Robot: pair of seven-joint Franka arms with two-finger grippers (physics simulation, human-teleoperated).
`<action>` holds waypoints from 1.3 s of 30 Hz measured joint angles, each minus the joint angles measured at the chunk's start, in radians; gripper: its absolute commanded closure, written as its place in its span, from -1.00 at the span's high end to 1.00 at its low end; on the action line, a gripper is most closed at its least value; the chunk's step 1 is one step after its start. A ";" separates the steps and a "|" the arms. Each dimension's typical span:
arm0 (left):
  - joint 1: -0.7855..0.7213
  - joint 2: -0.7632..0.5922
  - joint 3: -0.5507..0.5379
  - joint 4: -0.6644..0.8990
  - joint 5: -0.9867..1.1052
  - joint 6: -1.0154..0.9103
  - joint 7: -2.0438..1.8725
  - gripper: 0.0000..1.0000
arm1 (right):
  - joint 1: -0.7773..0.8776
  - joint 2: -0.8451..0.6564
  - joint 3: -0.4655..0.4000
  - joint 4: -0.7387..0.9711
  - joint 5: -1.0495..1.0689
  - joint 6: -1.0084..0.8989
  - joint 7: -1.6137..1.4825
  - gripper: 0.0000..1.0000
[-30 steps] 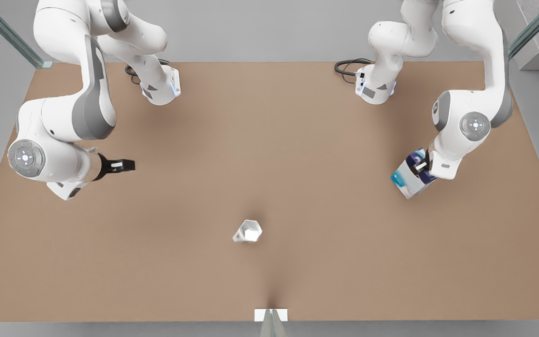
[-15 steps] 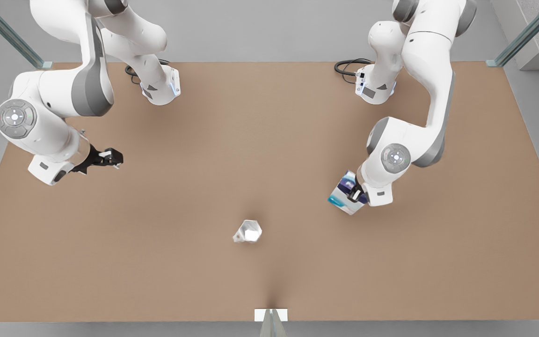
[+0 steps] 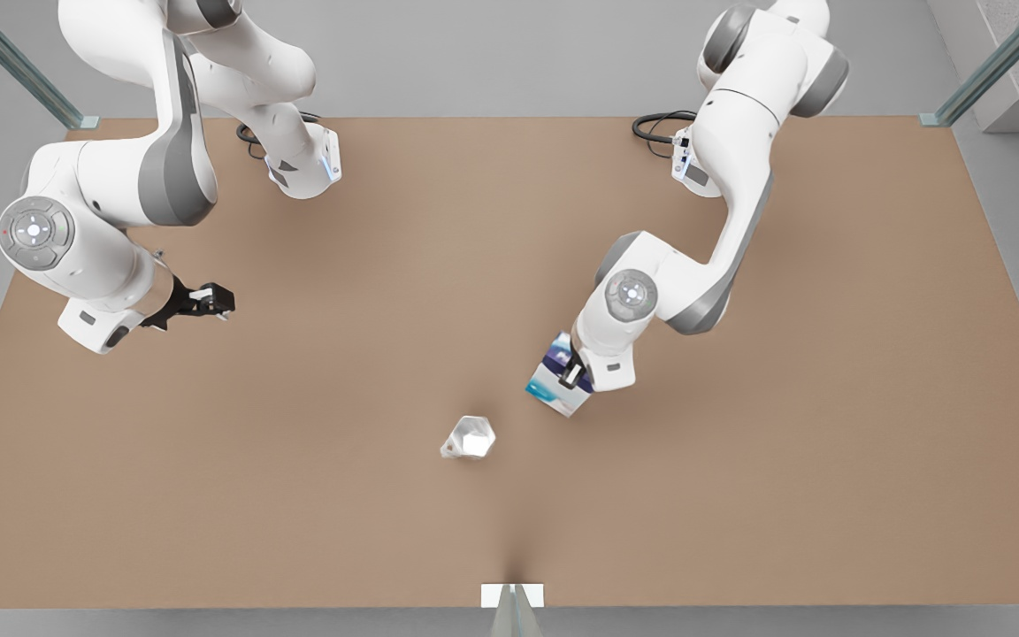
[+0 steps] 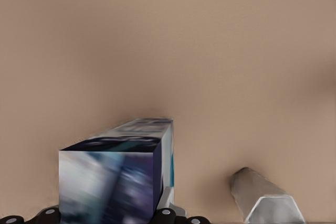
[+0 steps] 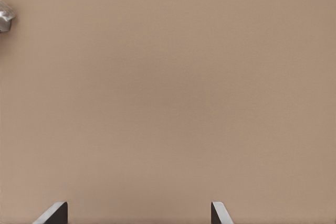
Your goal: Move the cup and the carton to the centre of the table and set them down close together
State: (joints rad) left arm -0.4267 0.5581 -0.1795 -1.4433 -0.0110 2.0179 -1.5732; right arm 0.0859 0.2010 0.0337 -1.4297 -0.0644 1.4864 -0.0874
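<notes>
Your left gripper [image 3: 573, 375] is clamped on the carton [image 3: 555, 387] and carries it above the table [image 3: 739, 495], on the front view's right of middle, so the box can be set down beside the cup [image 3: 469, 437]. You can see why in the left wrist view: the carton [image 4: 113, 177] sits square between the fingers, one narrow face toward the camera, and the cup [image 4: 265, 200] lies just off to one side, near but not touching. The cup already rests close to the table's centre, lying tipped on its side by the look of it, so I'd judge the carton is the piece left to place.

Your right gripper [image 3: 213, 301] waits over the front view's left of the table, fingers apart and holding nothing; its two dark fingertips [image 5: 55, 213] frame bare tabletop.

The carton is a crisp-edged box, printed white, dark blue and teal. The cup is silvery, faceted and shiny, tapered. The tabletop is flat, matte tan
</notes>
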 measured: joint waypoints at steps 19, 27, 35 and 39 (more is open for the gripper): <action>-0.052 0.086 -0.041 0.037 0.123 0.030 -0.091 1.00 | 0.011 -0.003 -0.010 -0.019 -0.028 0.018 0.003 1.00; -0.049 0.083 -0.040 0.037 0.146 -0.041 -0.094 1.00 | 0.007 0.000 -0.012 -0.017 -0.020 0.017 -0.015 1.00; -0.049 0.083 -0.040 0.037 0.150 -0.059 -0.094 1.00 | 0.006 0.000 -0.012 -0.017 -0.018 0.015 -0.018 1.00; -0.050 0.073 -0.040 0.038 0.151 -0.069 -0.093 1.00 | 0.007 -0.002 -0.012 -0.015 -0.023 0.015 -0.020 1.00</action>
State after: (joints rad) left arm -0.4771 0.6311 -0.2194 -1.4054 0.1401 1.9487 -1.6660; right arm 0.0933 0.1995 0.0215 -1.4450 -0.0874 1.5018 -0.1074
